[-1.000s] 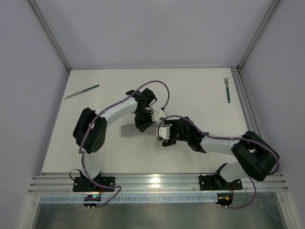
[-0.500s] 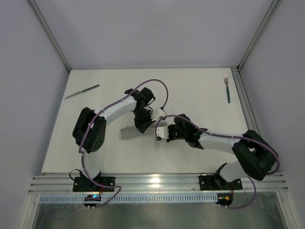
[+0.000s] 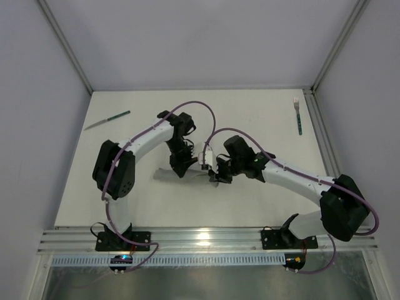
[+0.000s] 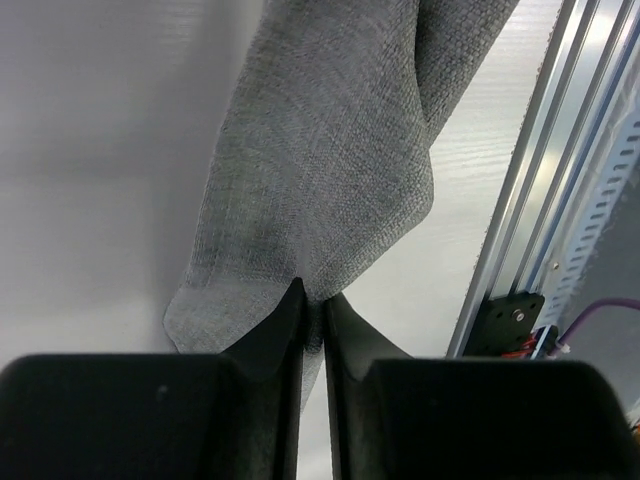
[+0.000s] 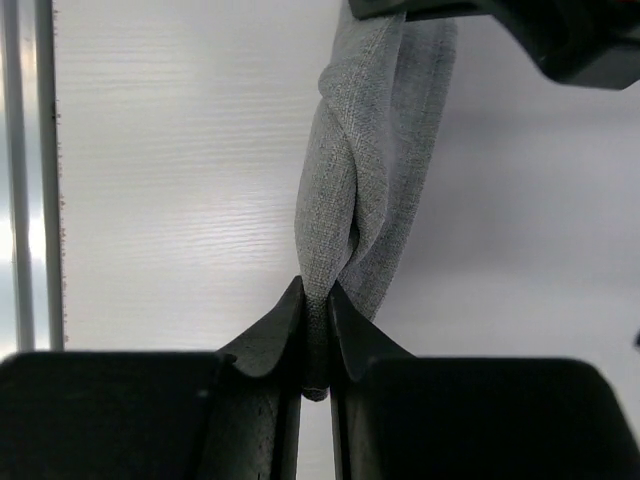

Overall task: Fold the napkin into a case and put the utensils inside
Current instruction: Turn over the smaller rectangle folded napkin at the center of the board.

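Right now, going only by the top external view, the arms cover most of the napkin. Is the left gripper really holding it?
Observer: Yes. In the left wrist view the left gripper is shut on the napkin, with grey fabric pinched between its jaws.
Operator: And the right one?
Observer: The right gripper is shut on the napkin too, clamping a bunched end of it.
Operator: Is the cloth spread flat between them?
Observer: No. In the right wrist view it runs away from the jaws as a narrow strip, folded over itself lengthwise, not opened out.
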`<state>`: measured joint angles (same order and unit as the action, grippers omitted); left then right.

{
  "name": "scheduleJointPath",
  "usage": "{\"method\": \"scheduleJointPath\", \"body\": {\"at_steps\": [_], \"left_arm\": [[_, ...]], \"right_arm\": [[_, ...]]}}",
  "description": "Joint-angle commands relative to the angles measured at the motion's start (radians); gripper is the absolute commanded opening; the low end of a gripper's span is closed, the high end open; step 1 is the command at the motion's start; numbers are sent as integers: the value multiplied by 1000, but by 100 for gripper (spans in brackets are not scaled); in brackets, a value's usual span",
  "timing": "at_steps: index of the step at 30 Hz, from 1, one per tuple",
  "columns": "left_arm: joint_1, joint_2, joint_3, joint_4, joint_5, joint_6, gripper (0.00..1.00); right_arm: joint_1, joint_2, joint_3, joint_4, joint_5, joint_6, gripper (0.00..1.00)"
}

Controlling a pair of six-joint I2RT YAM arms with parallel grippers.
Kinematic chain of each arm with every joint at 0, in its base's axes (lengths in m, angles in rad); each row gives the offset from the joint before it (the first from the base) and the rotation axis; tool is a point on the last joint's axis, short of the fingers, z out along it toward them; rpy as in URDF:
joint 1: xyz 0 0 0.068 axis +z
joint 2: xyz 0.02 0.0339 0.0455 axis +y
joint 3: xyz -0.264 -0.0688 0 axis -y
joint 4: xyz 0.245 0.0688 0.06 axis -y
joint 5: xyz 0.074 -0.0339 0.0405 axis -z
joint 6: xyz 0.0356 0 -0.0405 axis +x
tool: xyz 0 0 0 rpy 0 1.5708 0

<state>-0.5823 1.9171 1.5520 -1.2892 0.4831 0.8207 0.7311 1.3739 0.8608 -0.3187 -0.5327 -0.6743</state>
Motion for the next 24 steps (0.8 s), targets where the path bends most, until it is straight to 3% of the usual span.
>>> {"method": "scheduleJointPath", "body": {"at_steps": [1, 11, 12, 13, 14, 19, 24], "left_arm": [[7, -69, -13, 0, -31, 25, 13], [9, -108, -42, 14, -67, 80, 74], [10, -116, -47, 11, -72, 92, 81], [12, -127, -47, -5, -71, 106, 95], [19, -130, -44, -18, -67, 126, 99], [27, -206, -70, -42, -54, 127, 99], [27, -309, -199, 83, -112, 34, 99]], "right_arm": [[2, 33, -6, -40, -79, 134, 3], [-58, 112, -10, 26, -142, 237, 3], [-65, 117, -9, 30, -153, 242, 3], [-73, 120, -8, 36, -162, 255, 3], [-85, 125, -8, 41, -170, 263, 3], [-94, 136, -8, 64, -181, 291, 3], [-107, 143, -19, 104, -196, 323, 3]]}}
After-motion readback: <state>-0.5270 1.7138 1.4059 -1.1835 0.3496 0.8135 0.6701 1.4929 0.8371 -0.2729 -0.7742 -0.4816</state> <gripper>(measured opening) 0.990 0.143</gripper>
